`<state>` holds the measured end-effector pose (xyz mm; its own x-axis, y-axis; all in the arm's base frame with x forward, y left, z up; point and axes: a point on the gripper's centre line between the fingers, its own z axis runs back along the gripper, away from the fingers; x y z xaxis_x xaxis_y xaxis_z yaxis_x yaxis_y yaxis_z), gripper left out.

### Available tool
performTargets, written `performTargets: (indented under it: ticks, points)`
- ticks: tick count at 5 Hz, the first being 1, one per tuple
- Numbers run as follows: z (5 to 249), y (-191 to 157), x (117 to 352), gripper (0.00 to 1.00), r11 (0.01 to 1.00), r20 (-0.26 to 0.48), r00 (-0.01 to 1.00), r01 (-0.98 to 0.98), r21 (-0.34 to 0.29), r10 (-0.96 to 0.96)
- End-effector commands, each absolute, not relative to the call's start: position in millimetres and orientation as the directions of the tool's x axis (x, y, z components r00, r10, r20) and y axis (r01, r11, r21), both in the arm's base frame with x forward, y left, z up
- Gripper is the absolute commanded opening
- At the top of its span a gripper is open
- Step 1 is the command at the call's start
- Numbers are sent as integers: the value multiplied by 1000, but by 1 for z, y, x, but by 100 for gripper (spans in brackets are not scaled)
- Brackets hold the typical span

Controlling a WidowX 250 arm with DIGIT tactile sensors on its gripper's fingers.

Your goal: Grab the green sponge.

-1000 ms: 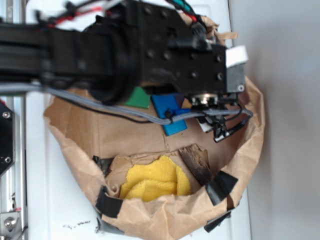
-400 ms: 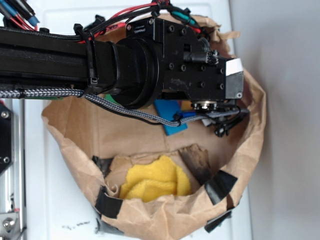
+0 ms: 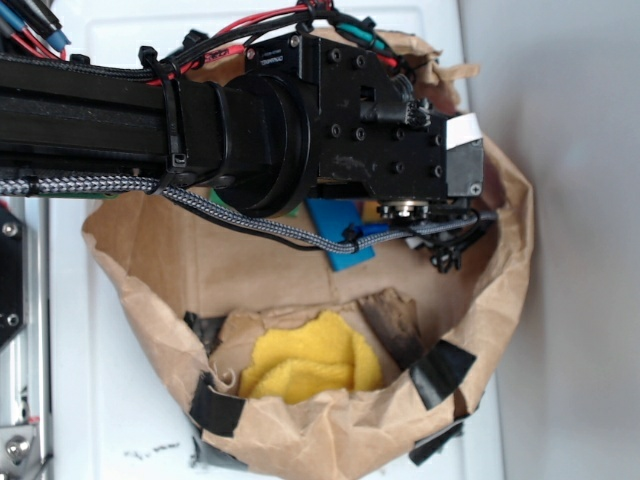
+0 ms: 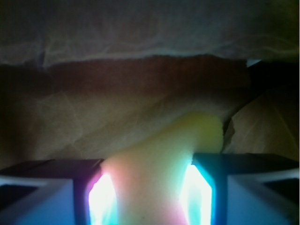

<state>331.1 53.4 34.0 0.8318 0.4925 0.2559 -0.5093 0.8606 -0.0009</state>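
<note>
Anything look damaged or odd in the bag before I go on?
Yes. The paper bag is torn and patched with black tape, with a dark scorched-looking flap beside the yellow cloth. The wrist view is washed out between the jaws, but that object still looks pale yellow toward its top.

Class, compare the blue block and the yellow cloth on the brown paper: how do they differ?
The blue block is flat with straight edges, while the yellow cloth is soft and bunched. The block is partly hidden under the arm and crossed by a cable, while the cloth lies clear of the arm. Both rest on the brown paper.
</note>
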Motion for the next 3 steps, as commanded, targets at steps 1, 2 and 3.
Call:
performTargets:
  ticks: [1, 2, 3]
  points:
    - [134, 66, 301, 0, 865, 205, 841, -476, -160, 500]
    - [145, 69, 290, 0, 874, 219, 847, -463, -147, 485]
    - [142, 72, 287, 0, 884, 227, 855, -442, -151, 466]
